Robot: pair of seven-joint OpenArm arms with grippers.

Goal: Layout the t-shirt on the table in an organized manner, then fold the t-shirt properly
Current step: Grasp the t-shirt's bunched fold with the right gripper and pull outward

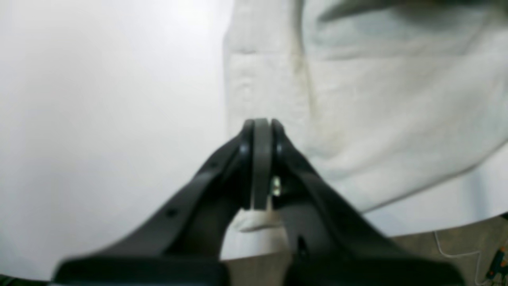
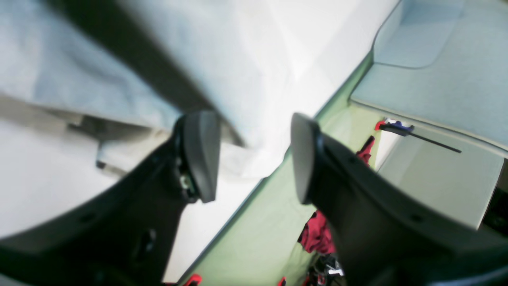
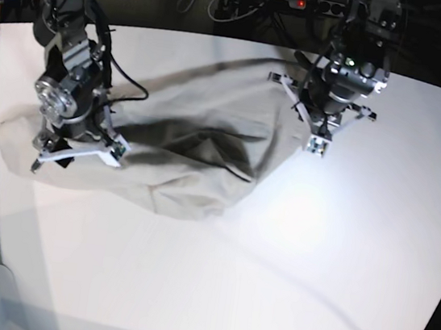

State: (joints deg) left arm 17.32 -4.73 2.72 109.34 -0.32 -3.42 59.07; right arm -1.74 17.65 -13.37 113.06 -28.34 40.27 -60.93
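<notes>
A soft, wrinkled, light beige short-sleeved cotton t-shirt [image 3: 181, 156] is lying in a loose heap on a large smooth matte white table [image 3: 289, 263], stretched between the two arms. Its long axis is running from the right gripper [image 2: 254, 159] across to the left gripper [image 1: 262, 127]. The right gripper is hovering with its jaws apart and nothing between them, just off one end of the cloth near the table edge, the fabric lying just ahead and to one side. The left gripper is showing its jaws pressed together at the cloth's opposite edge; whether fabric is pinched there cannot be told. Collar and sleeves are not distinguishable, so which way the shirt is pointing is unclear. The right arm seems nearer.
</notes>
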